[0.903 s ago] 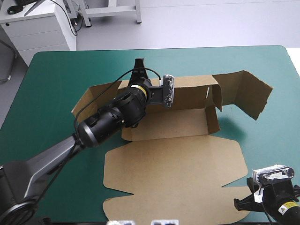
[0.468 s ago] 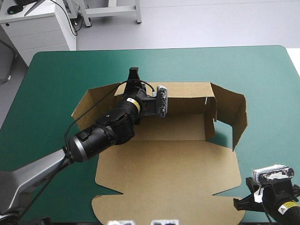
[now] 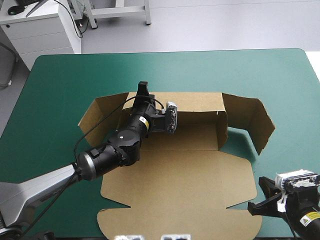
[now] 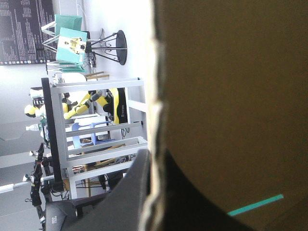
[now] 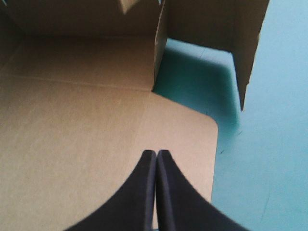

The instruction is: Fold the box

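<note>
Left jaws pinch box (image 3: 180,185) wall, mostly hidden.

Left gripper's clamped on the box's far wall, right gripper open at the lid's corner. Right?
No: the right gripper is shut, its black fingers meeting in a point, per the right wrist view. The left gripper does clamp the box's far wall.

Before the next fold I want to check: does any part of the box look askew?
Yes. On the box, the right end flap splays outward over the teal-green cover, not tucked in.
</note>
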Robot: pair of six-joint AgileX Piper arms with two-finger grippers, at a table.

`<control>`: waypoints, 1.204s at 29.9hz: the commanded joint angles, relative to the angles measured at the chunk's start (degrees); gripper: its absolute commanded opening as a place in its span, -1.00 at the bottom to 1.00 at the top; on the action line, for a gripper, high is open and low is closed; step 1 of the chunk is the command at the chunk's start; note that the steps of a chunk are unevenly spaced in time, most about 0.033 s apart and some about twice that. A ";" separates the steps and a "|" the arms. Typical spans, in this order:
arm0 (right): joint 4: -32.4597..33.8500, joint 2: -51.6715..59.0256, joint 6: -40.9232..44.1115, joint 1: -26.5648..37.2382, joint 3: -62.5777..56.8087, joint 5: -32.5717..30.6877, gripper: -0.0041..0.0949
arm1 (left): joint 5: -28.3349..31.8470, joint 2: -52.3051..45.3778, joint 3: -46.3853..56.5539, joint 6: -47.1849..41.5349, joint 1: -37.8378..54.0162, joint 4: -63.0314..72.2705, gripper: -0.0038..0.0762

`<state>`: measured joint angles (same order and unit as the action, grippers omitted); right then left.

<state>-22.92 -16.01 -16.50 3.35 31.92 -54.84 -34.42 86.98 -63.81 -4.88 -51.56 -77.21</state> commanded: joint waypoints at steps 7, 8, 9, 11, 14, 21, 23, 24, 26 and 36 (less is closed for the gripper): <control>-3.67 -13.33 -2.08 -0.14 12.36 8.35 -0.95 | -0.42 -2.67 -0.52 -10.23 -0.24 -9.79 -0.92; -3.67 -15.43 -2.08 -0.14 13.97 8.48 -0.95 | -0.98 -2.67 -0.52 -10.23 -0.24 -9.79 -0.92; -3.67 -18.12 -2.51 -0.14 16.13 8.58 -0.95 | -1.23 -2.67 -0.52 -10.23 -0.24 -9.79 -0.92; -3.67 -23.74 -2.75 -0.14 20.98 8.46 -0.95 | -1.73 -2.67 -0.52 -10.23 -0.24 -9.79 -0.92; -4.09 -32.22 -2.75 -0.14 28.42 7.18 -0.95 | -1.73 -2.67 -0.52 -9.68 0.28 -9.44 -0.92; -5.62 -49.15 -2.90 -0.14 44.24 4.67 -0.95 | -1.32 -1.95 -0.52 -10.42 0.84 -9.66 -0.92; -6.18 -53.25 -2.90 -0.14 47.35 4.41 -0.95 | -1.21 -1.43 -0.52 -10.42 0.84 -9.66 -0.92; -6.01 -55.85 -2.54 -0.56 48.99 4.15 -0.94 | -1.21 -1.09 -0.52 -10.42 0.84 -9.74 -0.92; -5.76 -59.60 -2.42 -1.42 52.12 3.73 -0.94 | -1.21 -0.71 -0.52 -10.42 0.84 -9.74 -0.92; 1.07 -76.04 3.89 -5.11 65.16 0.83 -0.94 | -2.91 -0.47 -0.52 -10.68 0.84 -9.74 -0.92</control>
<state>-24.16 -90.80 -15.17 -1.26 92.79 -54.31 -35.19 88.66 -62.51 -14.26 -50.72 -84.96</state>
